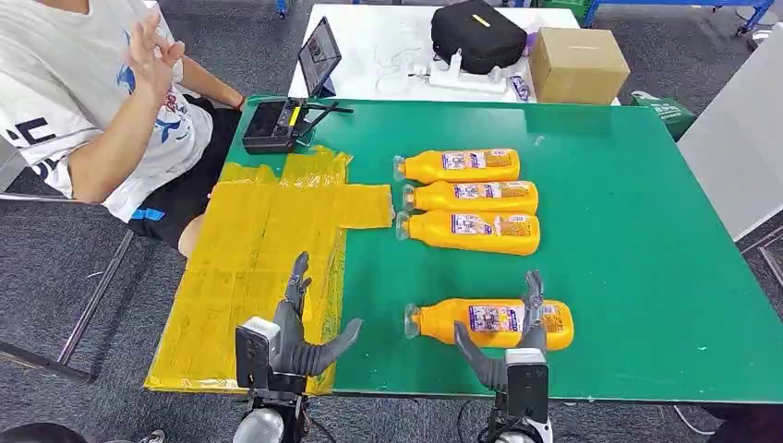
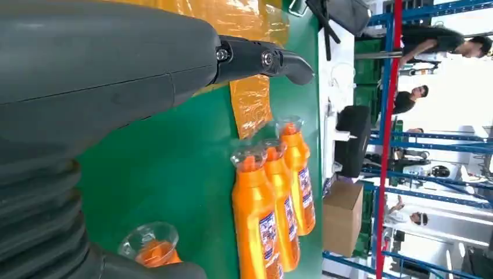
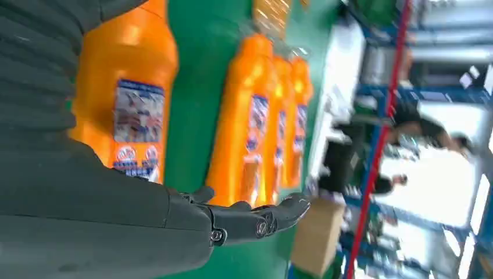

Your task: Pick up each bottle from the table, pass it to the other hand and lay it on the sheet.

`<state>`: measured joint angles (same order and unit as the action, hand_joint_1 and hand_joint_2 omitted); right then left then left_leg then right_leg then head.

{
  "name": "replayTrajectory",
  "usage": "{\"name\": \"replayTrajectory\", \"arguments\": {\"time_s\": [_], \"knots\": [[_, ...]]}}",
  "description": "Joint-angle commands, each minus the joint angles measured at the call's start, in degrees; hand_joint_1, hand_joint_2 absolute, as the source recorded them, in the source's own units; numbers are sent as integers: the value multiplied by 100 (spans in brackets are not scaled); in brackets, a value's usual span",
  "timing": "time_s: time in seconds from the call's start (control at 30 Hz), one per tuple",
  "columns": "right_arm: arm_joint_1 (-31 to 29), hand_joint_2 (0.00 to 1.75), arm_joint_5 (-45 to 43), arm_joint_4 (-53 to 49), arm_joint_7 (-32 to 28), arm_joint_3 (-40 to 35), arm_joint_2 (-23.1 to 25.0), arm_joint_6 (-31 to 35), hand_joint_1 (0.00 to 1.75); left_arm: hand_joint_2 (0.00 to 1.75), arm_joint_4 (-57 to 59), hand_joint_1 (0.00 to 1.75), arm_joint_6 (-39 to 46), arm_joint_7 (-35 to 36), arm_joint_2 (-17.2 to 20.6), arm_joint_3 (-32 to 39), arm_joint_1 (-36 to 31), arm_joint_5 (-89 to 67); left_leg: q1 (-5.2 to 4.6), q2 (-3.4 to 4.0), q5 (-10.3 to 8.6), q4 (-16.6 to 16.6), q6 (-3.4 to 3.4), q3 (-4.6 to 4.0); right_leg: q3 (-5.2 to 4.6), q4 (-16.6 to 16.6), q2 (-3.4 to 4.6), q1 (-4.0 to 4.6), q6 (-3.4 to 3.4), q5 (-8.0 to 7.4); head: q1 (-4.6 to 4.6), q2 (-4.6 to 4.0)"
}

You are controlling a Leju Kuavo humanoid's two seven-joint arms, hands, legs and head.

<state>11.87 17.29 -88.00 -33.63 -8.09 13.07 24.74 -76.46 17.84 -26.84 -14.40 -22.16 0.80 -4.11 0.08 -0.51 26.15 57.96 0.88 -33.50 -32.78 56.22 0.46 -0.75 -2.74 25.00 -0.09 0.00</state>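
Right hand [image 1: 514, 343] spread open over the nearest bottle [image 1: 489, 323] lying on the green table [image 1: 628, 240], holding nothing; contact unclear. Left hand [image 1: 297, 334] open and empty over the yellow sheet [image 1: 249, 249] edge. Three other bottles [image 1: 466, 201] lie side by side just beside the sheet.

Grey carpet floor [image 1: 55, 277]; white table [image 1: 369, 55] behind; blue shelving [image 2: 407, 145].

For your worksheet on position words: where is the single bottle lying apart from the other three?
In the head view, the single bottle lies near the table's front edge, under the right hand.
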Motion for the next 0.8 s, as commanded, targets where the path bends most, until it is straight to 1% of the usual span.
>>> {"name": "replayTrajectory", "arguments": {"time_s": [0.03,0.07,0.13,0.17,0.2,0.23,0.27,0.33,0.37,0.47,0.5,0.57,0.6,0.63,0.73,0.8], "knots": [[-172,175,1110,-460,945,-402,-1104,-528,0,175,293,0,-78,-88,-64,255,-152,-98,5,2,1,0,-2,7,11,-7,-5,6,6,-3,0,0],[-173,175,1211,-503,1073,-435,-1205,-631,0,175,304,0,-91,-93,-69,273,-156,-114,7,5,4,2,-3,14,19,-9,-4,9,9,-2,0,0],[-148,175,1781,-572,1626,-538,-1614,-885,0,175,325,0,-113,-96,-80,340,-138,-184,3,1,1,-2,-1,8,13,-10,-5,4,5,-3,0,0],[-107,175,1886,-630,1724,-521,-1718,-902,0,175,314,0,-115,-97,-78,360,-121,-208,2,-1,0,-2,0,6,11,-8,-6,2,4,-2,0,0],[-65,175,1938,-734,1911,-560,-1937,-1097,0,175,303,0,-129,-97,-87,407,-98,-253,3,-1,2,-2,-1,12,19,-12,-8,4,5,-2,0,0],[-17,175,1939,-818,1958,-532,-2039,-1137,0,175,300,0,-135,-97,-89,433,-89,-265,1,-4,1,-2,0,5,11,-9,-8,1,3,-1,0,0],[10,175,1967,-896,2147,-564,-2221,-1339,0,175,307,0,-149,-94,-95,471,-86,-306,-1,-3,1,-1,0,6,11,-7,-8,-1,3,0,0,0],[61,175,1956,-981,2277,-511,-2381,-1464,0,175,335,0,-173,-91,-106,518,-92,-335,-2,-2,3,-1,0,7,12,-8,-7,-1,4,0,0,0],[69,175,1948,-1002,2491,-541,-2583,-1685,0,175,365,0,-200,-85,-120,553,-101,-362,-5,-2,3,-2,1,8,12,-8,-7,-3,4,0,0,0],[60,175,1972,-940,2804,-545,-2955,-1939,0,175,455,0,-283,-70,-151,585,-143,-401,-8,-2,2,-2,3,2,5,-6,-4,-6,2,-1,-2,0],[54,175,1969,-915,2804,-528,-2968,-1937,0,175,469,0,-286,-70,-158,586,-146,-400,-3,-4,5,0,2,11,18,-11,-10,0,5,0,0,0],[26,175,2161,-873,3032,-633,-3112,-2041,0,175,509,0,-340,-53,-163,574,-170,-422,-8,-3,2,-1,3,5,8,-8,-6,-4,3,-1,-2,0],[26,175,2161,-873,3032,-633,-3112,-2041,0,175,509,0,-340,-53,-163,574,-170,-422,-6,-1,4,-1,2,10,14,-10,-6,-2,5,-1,0,0],[9,175,2231,-857,3172,-703,-3225,-2077,0,175,551,0,-365,-35,-172,574,-193,-430,-7,2,4,-1,2,6,9,-9,-2,-3,5,-2,0,0],[-166,175,2301,-647,3267,-754,-3323,-2120,0,175,653,0,-410,-16,-181,571,-242,-430,-6,5,5,0,1,10,12,-9,-2,-1,6,-2,0,0],[-316,175,2681,-494,3342,-787,-3334,-2011,0,175,687,0,-455,2,-199,559,-272,-436,-7,3,2,-2,2,5,7,-9,-1,-3,4,-3,-2,0]]}}
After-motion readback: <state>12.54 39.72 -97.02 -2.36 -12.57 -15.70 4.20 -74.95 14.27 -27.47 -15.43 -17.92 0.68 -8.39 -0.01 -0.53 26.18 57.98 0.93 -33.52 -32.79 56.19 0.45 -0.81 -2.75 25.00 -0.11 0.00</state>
